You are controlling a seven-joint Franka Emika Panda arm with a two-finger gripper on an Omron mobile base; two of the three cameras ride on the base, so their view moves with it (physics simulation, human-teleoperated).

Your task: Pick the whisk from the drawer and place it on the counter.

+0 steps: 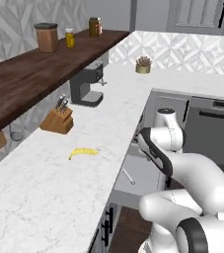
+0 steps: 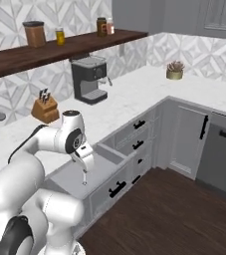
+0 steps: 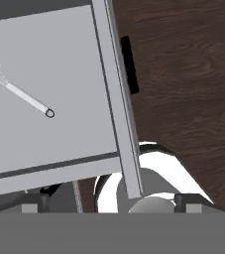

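Observation:
The grey drawer [image 1: 144,167] stands pulled out below the white marble counter [image 1: 59,190]. Inside it lies the silver whisk [image 3: 20,94], wire loops toward the left edge of the hand view and ringed handle tip toward the drawer's middle. Its slim handle [image 1: 129,176] also shows on the drawer floor in the left base view. My gripper [image 2: 84,172] hangs over the open drawer [image 2: 104,167], pointing down. It is open, with its fingertips [image 3: 33,200] wide apart, nothing between them, and well off the whisk. The drawer's front edge and black pull [image 3: 130,64] run through the hand view.
A yellow banana [image 1: 84,152] lies on the counter near the drawer. A knife block [image 1: 58,120] and coffee machine [image 1: 86,86] stand under the dark wooden shelf [image 1: 29,76] with jars. A small plant pot [image 1: 143,65] sits at the back; the dishwasher [image 1: 214,128] is to the right.

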